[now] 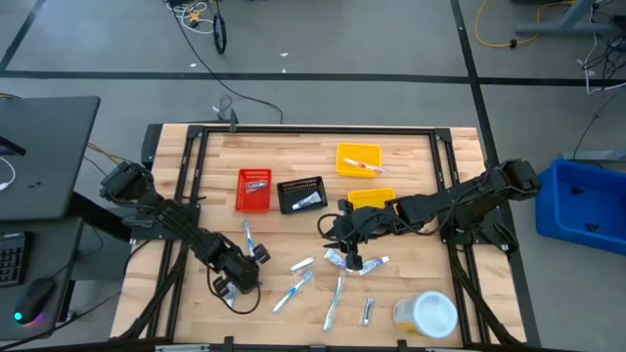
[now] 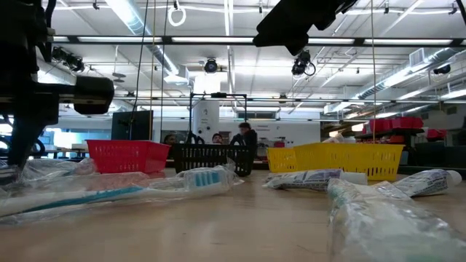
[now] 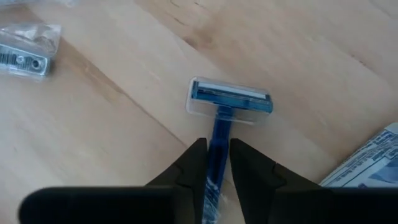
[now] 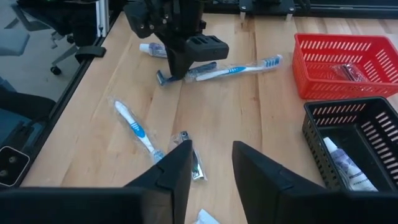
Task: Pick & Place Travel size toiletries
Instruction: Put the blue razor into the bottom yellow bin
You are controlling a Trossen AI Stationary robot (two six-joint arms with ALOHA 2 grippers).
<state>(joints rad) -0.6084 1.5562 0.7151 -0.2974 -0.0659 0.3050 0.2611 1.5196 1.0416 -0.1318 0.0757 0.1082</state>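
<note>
While your left gripper (image 3: 216, 163) sits low at the near left of the surface (image 1: 411, 196), its fingers (image 3: 186, 171) close around the handle of a blue razor (image 3: 229, 104) lying on the wood. Your right gripper (image 4: 210, 163) hovers mid-surface with its fingers spread, above the scattered toiletries (image 1: 337, 284), near the black bin (image 1: 300, 194).

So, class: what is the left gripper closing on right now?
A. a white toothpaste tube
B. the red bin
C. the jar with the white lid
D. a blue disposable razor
D: in the left wrist view the left gripper is closing around the handle of the blue razor.
</note>
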